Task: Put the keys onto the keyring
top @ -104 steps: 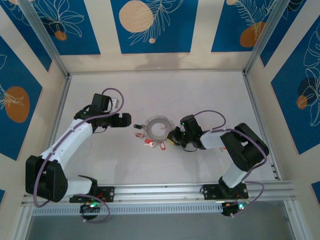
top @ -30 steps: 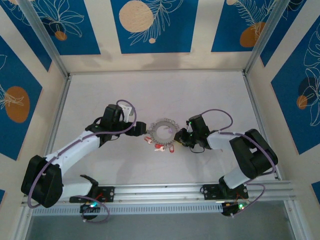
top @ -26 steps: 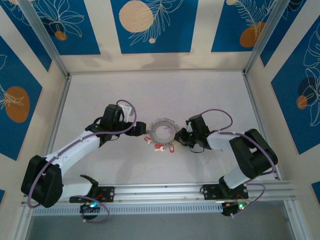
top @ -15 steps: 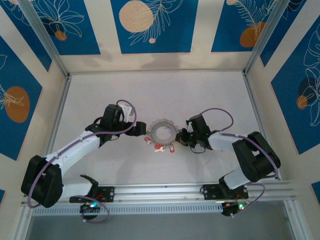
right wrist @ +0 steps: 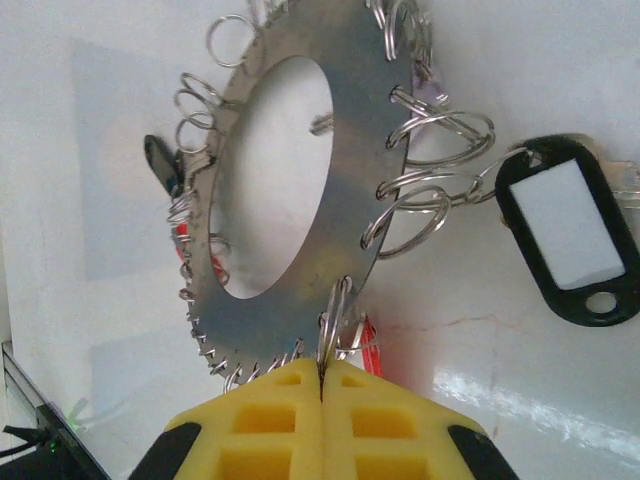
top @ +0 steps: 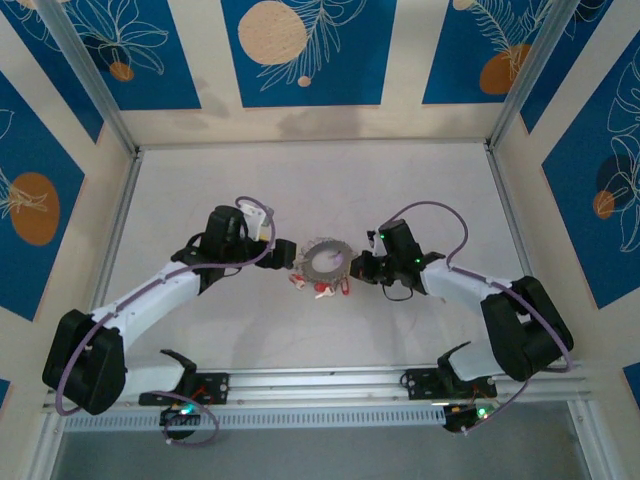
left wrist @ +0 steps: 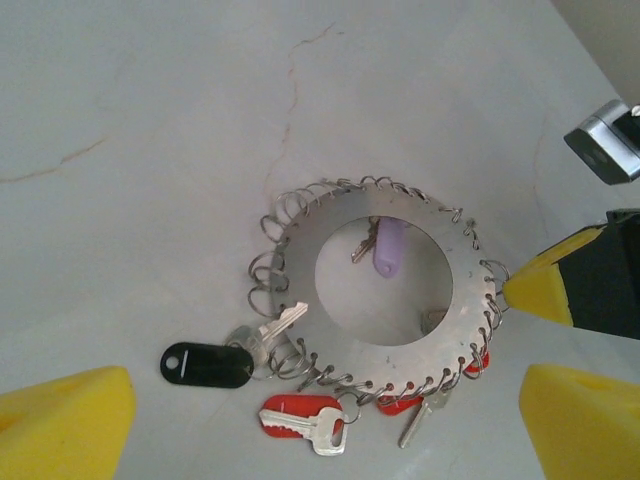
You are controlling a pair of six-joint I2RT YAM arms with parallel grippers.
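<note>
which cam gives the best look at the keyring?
Left wrist: the whole keyring lies face-on, every edge in frame. Right wrist has it close but oblique, top cropped, the shut right gripper pinching its edge. Top external shows it tiny, detail lost.

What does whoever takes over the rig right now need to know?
The left gripper is open beside the keyring, holding nothing.
The right gripper is shut on a wire loop at the keyring's rim.
The black-tagged key and red key lie at that rim, seemingly hooked on loops; the purple-tagged key lies inside the hole, attachment unclear.
To do: confirm every key is hooked, then release.
</note>
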